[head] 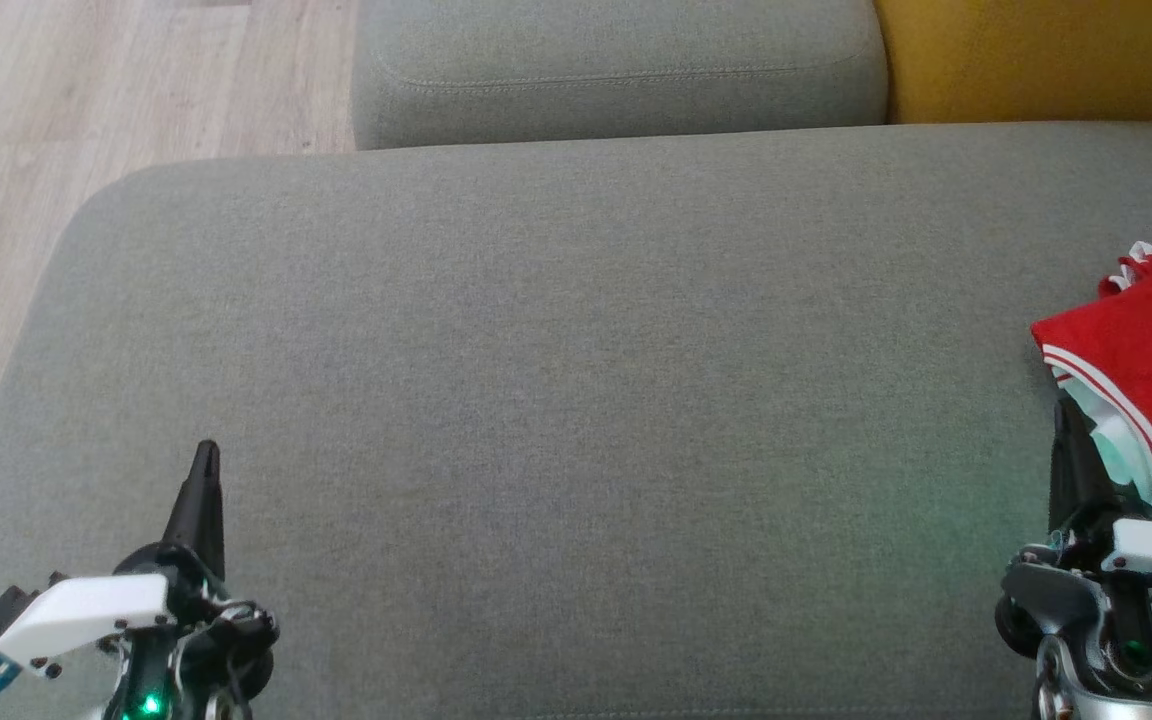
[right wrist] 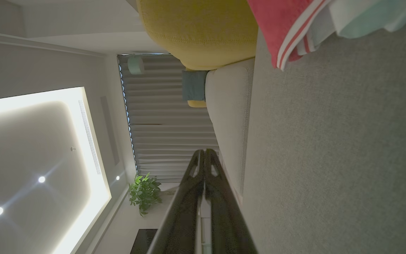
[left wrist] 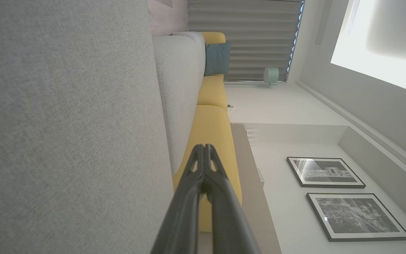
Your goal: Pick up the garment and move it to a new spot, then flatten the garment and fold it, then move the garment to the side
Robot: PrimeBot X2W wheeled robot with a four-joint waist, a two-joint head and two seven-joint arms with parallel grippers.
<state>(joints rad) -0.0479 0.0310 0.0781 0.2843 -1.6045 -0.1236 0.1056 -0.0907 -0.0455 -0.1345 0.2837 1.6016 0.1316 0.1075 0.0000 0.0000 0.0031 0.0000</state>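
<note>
Quick note from beside the sofa. Both arms are parked low at the near edge of the grey seat (head: pixel 556 330), w/ lots of seat between them. The left gripper (head: pixel 206 452) is at the robot's left corner, fingers pinched together w/ nothing in them. Its wrist cam shows the two tips meeting, no gap.

The right gripper (head: pixel 1063 415) is the same deal: clenched on nothing, tips pointing along the seat.

The garment (head: pixel 1151 340) is red w/ white stripes and has some white/mint stuff peeking out underneath. It sits at the far right of the seat, partly cut off at the frame edge. The right fingers are just beside its near edge, maybe brushing the pale layer, can't tell tbh. No cloth is between the tips though.

Why like this? Imo low, apart and shut reads as a rest pose, out of the way of the work area. The garment is a compact pile off to one side, so it's either waiting for pickup or already parked. Can't call it.

If it's pickup, the right arm is closest and needs to open first. Watch that edge, cloth could slide off.
</note>
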